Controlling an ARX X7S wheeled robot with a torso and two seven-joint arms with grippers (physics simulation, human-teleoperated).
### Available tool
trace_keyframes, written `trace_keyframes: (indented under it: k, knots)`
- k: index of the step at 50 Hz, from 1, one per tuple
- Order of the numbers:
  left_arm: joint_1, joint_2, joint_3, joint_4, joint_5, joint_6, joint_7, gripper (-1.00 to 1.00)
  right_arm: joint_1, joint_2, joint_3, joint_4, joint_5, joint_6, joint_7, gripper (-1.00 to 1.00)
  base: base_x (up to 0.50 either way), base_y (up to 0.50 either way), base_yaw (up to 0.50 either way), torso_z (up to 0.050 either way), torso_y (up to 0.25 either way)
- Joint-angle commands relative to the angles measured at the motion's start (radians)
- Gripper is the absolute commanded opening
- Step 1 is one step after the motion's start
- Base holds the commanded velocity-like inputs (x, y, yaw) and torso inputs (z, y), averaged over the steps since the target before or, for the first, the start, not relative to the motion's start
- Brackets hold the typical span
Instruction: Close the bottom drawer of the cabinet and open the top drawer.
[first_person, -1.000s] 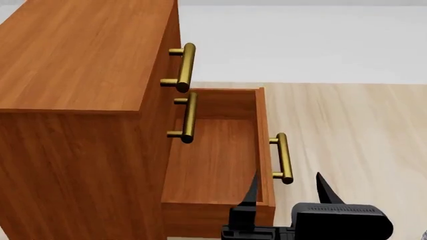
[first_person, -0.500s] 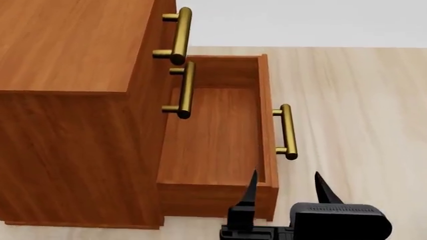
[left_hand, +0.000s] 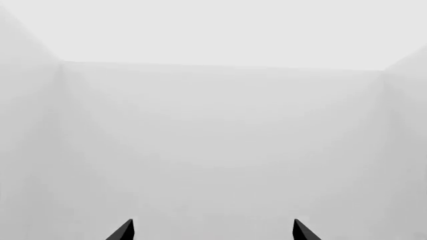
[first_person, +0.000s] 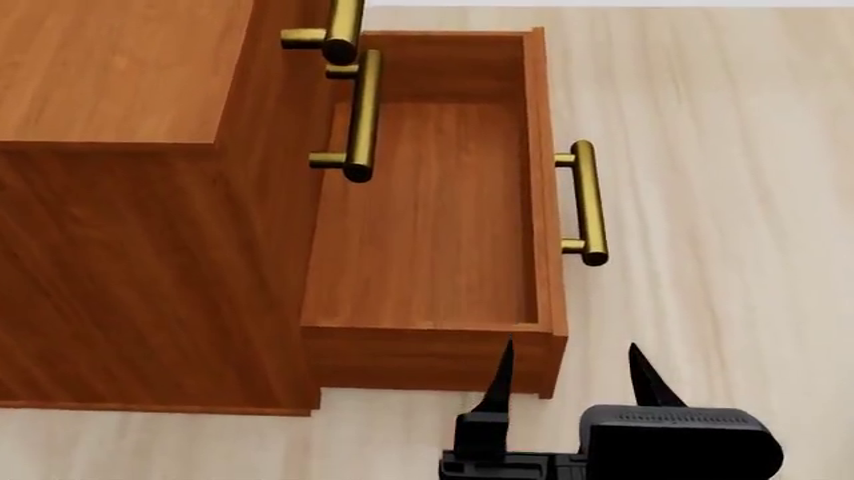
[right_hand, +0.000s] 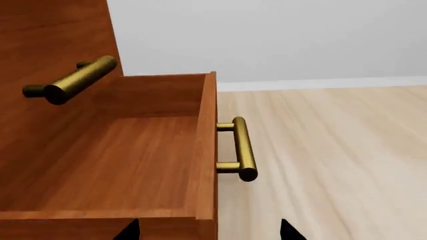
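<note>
Bottom drawer (first_person: 427, 220) stands pulled out of the cabinet (first_person: 120, 200); right gripper (first_person: 571, 385) spread near its front corner, left gripper (left_hand: 213, 231) spread too.

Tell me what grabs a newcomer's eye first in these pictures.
The bottom drawer stands pulled far out of the reddish-brown cabinet, showing nothing inside, its brass handle facing the pale wood floor. The right gripper hovers open just off the drawer's near corner. The left wrist view shows only blank grey walls.
</note>
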Motion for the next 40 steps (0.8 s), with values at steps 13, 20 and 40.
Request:
trace_keyframes:
  k: [13,20,40]
  knots:
    - [-0.001,-0.019,0.004,-0.005,-0.023,0.025,-0.026,1.0,0.02,0.023,0.004,-0.032,0.001,0.033,0.028,1.0,0.0,0.0,0.0,0.0,0.0]
    - [0.002,-0.029,0.002,-0.001,-0.033,0.029,-0.034,1.0,0.03,0.035,0.048,-0.024,0.006,0.056,0.064,1.0,0.0,0.0,0.0,0.0,0.0]
    - [-0.017,-0.049,0.012,0.004,-0.056,0.025,-0.055,1.0,0.098,0.101,0.203,0.033,0.051,0.114,0.119,1.0,0.0,0.0,0.0,0.0,0.0]
